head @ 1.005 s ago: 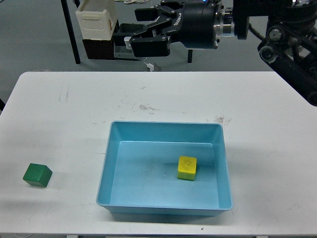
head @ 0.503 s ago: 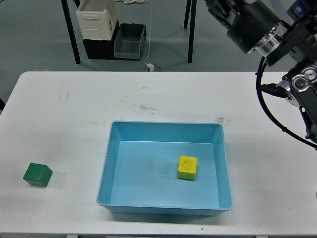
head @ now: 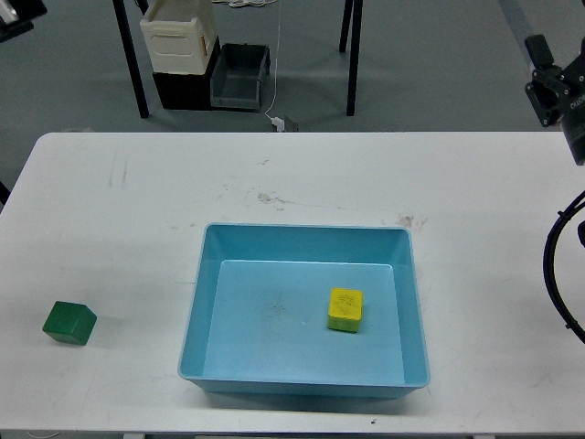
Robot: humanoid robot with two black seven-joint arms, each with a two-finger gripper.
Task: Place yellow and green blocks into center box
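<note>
The light blue box [head: 206, 302] stands at the middle of the white table. The yellow block [head: 345, 309] lies inside it, right of center. The green block [head: 69, 322] lies on the table at the far left, well apart from the box. A dark part of my right arm, probably the right gripper [head: 544, 73], shows at the upper right edge, high above the table and far from both blocks; its fingers cannot be told apart. A small dark part, perhaps my left gripper [head: 14, 14], pokes in at the top left corner.
The white table [head: 292, 183] has scuff marks behind the box. A black cable loop [head: 553, 265] of the right arm hangs at the right edge. Beyond the table stand black table legs, a cream crate [head: 178, 37] and a grey bin [head: 239, 78] on the floor.
The right arm has swung from above the table's far edge out to the right and mostly left the view. A dark part has come in at the top left corner. The blocks have not moved.
</note>
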